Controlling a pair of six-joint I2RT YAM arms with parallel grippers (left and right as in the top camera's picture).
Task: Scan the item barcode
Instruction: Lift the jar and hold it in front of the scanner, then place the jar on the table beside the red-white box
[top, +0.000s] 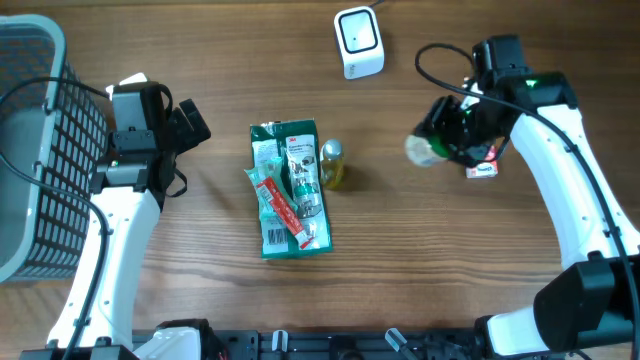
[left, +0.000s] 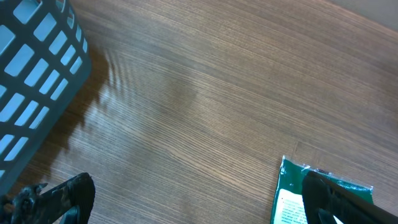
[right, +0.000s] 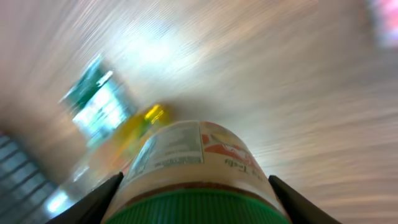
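step in hand: carrying the jar (right: 194, 163) to the scanner (top: 358, 42) so that its barcode faces the scanner's window.
right hand: the right hand (top: 447, 135) is clamped on the jar, one finger on each side of it near the cap, and holds it clear of the counter (top: 420, 260).
where the jar is: in the air right of the scanner and a little nearer the robot, apart from it. the pale base points left, toward the middle of the counter.
how to do it well: bring the jar in front of the scanner's face, then roll the wrist slowly until the printed panel looks at the window. pause there, since the wrist view is smeared and a code in motion likely reads badly. keep the fingers off the panel.
barcode: not to be made out. it may sit on the white block of small print, so i would show that side first.
look of the jar: rounded body, green screw cap, paper label with a white text block on one side and an orange-red picture on the other. probably smooth and hard, so it could twist in the grip.
left hand: the left hand (top: 192, 124) is spread wide and holds nothing, near the basket (top: 30, 150).
in the way: nothing lies between jar and scanner. the green packet (top: 290, 190) and the yellow bottle (top: 332, 165) lie well below that path.
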